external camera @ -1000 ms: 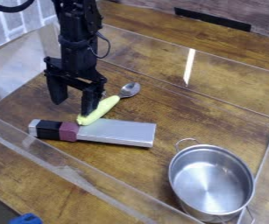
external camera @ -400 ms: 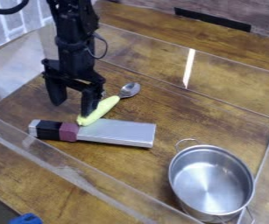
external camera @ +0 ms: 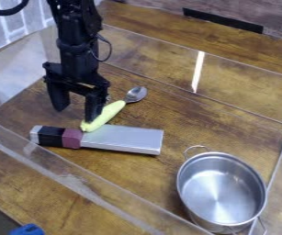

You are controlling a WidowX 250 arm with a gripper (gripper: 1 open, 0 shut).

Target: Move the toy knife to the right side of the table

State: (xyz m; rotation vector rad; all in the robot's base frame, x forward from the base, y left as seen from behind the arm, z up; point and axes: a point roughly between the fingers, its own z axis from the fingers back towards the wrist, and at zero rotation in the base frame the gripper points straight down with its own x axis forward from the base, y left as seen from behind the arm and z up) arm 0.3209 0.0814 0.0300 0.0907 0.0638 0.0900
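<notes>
The spoon [external camera: 107,111] lies on the dark wood table [external camera: 210,115], its yellow-green handle pointing toward the lower left and its rounded silver tip [external camera: 136,93] toward the upper right. My black gripper [external camera: 78,101] hangs straight down just left of the handle, low over the tabletop. Its fingers [external camera: 60,95] stand apart, open, with nothing between them. The right finger is close to the handle; I cannot tell if it touches.
The toy knife, a flat grey cleaver-like slab [external camera: 100,139] with a black-and-maroon handle, lies just in front of the spoon. A steel pot [external camera: 221,190] stands at the lower right. Low clear acrylic walls [external camera: 70,170] ring the table.
</notes>
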